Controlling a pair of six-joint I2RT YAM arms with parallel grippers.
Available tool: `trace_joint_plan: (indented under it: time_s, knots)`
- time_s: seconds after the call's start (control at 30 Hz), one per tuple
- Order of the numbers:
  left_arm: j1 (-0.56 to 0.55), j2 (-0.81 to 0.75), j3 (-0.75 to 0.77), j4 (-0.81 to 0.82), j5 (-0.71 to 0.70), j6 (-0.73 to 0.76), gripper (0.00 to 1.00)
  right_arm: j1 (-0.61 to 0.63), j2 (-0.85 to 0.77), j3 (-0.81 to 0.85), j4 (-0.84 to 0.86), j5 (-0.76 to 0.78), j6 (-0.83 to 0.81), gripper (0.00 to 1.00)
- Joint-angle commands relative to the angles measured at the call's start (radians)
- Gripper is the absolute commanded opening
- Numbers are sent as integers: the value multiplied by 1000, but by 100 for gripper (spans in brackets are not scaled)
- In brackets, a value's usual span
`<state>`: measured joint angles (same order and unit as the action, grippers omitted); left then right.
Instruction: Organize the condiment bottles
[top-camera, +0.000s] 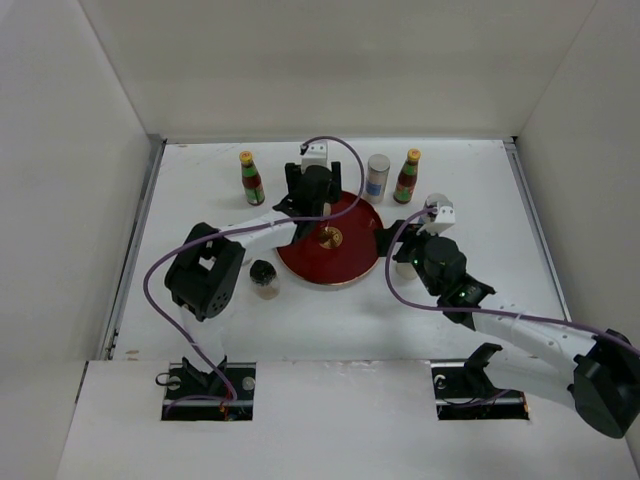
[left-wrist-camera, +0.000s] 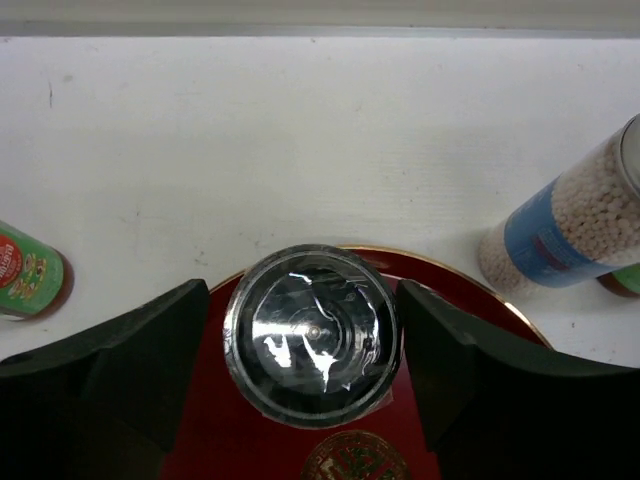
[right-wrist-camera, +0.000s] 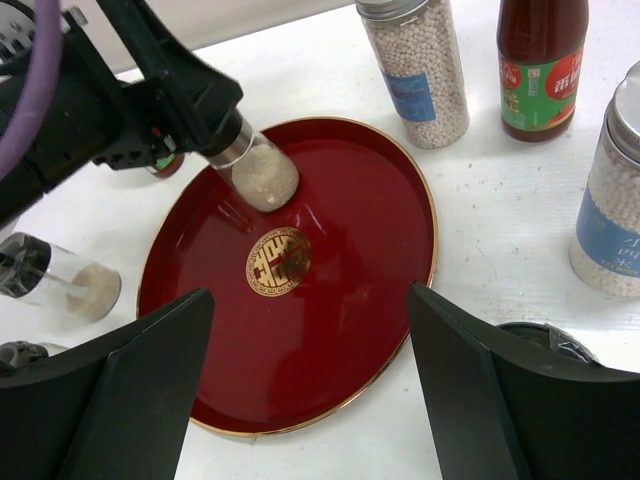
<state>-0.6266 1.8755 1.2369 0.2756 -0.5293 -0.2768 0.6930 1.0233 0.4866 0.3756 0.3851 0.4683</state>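
A squat pale jar with a dark lid (left-wrist-camera: 312, 335) stands on the far part of the red tray (top-camera: 345, 262). My left gripper (top-camera: 314, 200) is open close around the jar: the right finger touches the lid, and a thin gap shows at the left finger. The right wrist view shows this jar too (right-wrist-camera: 265, 178). My right gripper (right-wrist-camera: 310, 380) is open and empty over the tray's near right rim. Two red-sauce bottles (top-camera: 252, 178) (top-camera: 407, 176) and a silver-lidded shaker (top-camera: 378, 176) stand behind the tray. A second shaker (top-camera: 438, 211) stands at the tray's right.
Another dark-lidded jar (top-camera: 264, 278) sits left of the tray, near the left arm's elbow. A dark lid (right-wrist-camera: 548, 340) shows by my right finger. White walls close in the table on three sides.
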Motion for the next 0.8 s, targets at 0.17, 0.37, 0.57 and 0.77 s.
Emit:
trace_joint_plan:
  time_s: [0.17,0.37,0.57,0.77]
  knots:
    - [-6,-257,-103,181,-17,-58,83,-25,23,24,48,12,6,74]
    - [-54,-498,-356,247,-9,-139,58,-28,60,145,-81,29,-2,30]
    - [-98,-745,-647,263,75,-271,45,-75,250,381,-194,87,-77,53]
    - [-137,-907,-821,306,147,-309,45,-138,501,630,-245,107,-108,84]
